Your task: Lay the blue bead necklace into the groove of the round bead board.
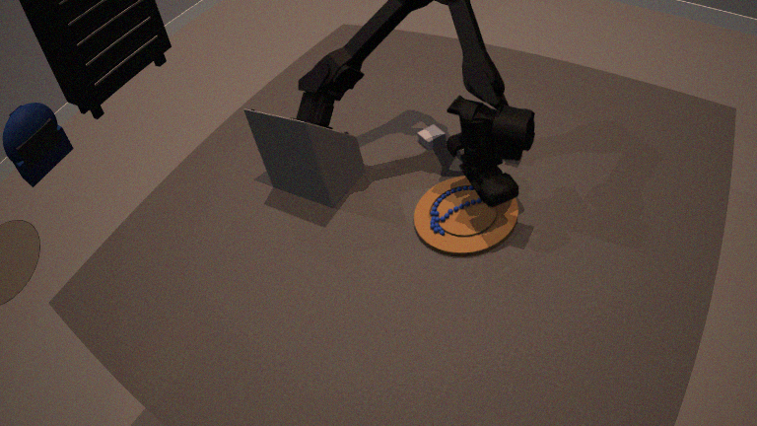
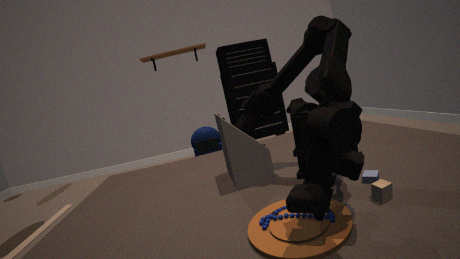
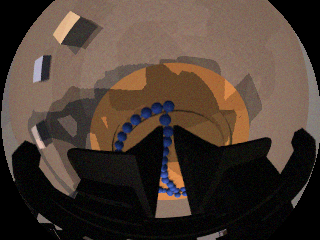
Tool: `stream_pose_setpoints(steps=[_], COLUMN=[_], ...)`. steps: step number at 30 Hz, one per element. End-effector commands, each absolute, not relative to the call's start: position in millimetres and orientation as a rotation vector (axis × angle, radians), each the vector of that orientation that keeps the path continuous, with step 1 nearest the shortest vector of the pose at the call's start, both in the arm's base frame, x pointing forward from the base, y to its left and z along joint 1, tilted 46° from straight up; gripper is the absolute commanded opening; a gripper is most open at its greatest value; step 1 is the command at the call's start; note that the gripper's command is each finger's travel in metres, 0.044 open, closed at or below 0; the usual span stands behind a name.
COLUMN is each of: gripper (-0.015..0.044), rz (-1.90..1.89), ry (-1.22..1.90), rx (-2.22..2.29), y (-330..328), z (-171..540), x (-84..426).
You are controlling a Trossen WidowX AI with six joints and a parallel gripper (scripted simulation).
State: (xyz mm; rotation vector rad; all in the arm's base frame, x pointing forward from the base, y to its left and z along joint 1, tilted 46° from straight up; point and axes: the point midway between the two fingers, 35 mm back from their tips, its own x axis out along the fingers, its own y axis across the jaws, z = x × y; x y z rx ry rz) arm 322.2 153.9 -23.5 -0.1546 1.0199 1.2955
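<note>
"Blue beads first: where is the necklace [image 1: 435,213] [image 2: 292,215] [image 3: 136,120]?"

"On the round bead board [image 1: 430,243] [image 2: 261,239] [image 3: 239,117], well in from the counter's [image 1: 334,315] edges. From the top view, the board sits nearer the far edge than the left corner."

"Is it in the groove?"

"Only partly. One stretch curves round with the groove, but another cuts across the raised middle, and some beads bunch together at the side facing the counter's left corner."

"And the pincer [image 1: 491,203] [image 2: 318,216] [image 3: 168,130]?"

"Down low over the board, nearly closed, with a narrow gap between its tips. It has the strand pinched there; beads show on both sides of the tips in the wrist view."

"What else is around?"

"The black arm [image 1: 379,25] [image 2: 335,49] rises from a grey stand [image 1: 301,159] [image 2: 245,157] by the counter's far-left edge. A pale block [image 1: 431,133] lies between the board and the far edge. The exterior view shows a tan block [image 2: 381,191] [image 3: 67,29] near a bluish one, both apart from the board."
</note>
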Motion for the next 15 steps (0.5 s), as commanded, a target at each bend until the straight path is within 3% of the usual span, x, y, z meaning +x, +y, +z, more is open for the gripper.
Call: stream_pose_setpoints(steps=[1,15], gripper=[0.0000,0.0000], rz=[1.295,1.294], ry=[1.020,1.020], rx=[-0.155,-0.149], y=[153.5,149.8], z=[-23.1,-19.7], x=[322.4,322.2])
